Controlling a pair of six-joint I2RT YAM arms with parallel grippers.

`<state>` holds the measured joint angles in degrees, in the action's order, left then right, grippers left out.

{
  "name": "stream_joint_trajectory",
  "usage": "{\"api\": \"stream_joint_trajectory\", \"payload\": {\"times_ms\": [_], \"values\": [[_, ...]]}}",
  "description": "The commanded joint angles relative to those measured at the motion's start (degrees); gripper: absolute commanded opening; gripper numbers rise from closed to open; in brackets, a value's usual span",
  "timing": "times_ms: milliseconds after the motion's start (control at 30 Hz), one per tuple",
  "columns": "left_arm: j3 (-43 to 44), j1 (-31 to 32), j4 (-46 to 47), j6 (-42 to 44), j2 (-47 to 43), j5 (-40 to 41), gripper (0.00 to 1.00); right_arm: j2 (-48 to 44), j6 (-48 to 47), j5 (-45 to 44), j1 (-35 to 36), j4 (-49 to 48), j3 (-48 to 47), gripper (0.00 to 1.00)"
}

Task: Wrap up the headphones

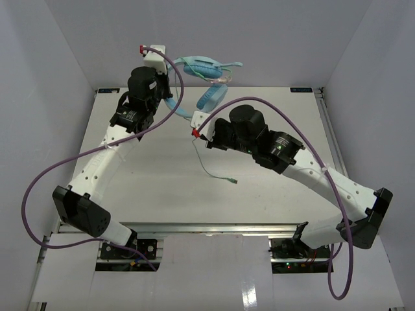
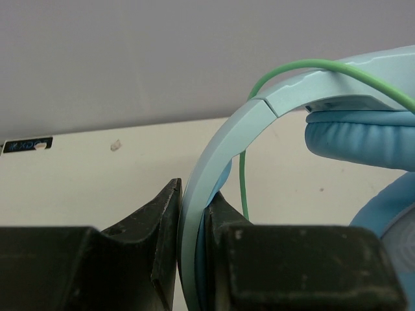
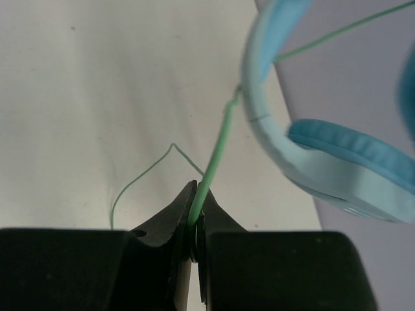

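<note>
My left gripper (image 2: 194, 201) is clamping the headphones (image 2: 228, 137), my right gripper (image 3: 196, 197) pinching their cable (image 3: 217, 148) — white table (image 2: 97, 178) below, grey wall (image 2: 162, 52) beyond.

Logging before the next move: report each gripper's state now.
Left gripper: shut on the headphones' headband.
Right gripper: shut on the green cable.
</note>
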<state>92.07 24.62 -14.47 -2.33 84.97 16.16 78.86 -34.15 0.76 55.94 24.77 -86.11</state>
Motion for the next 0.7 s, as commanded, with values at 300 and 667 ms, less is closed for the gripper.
{"api": "stream_joint_trajectory", "payload": {"times_ms": [300,667], "values": [[-1.6,0.1,-4.3,-1.5,-1.6,-3.0,0.00,-4.1,-33.9,-35.0,2.5,-25.7,4.4,0.08],[-1.2,0.1,-8.9,0.5,-1.3,-4.5,0.00,-2.7,-50.3,-38.8,2.9,-48.9,9.4,0.08]]}}
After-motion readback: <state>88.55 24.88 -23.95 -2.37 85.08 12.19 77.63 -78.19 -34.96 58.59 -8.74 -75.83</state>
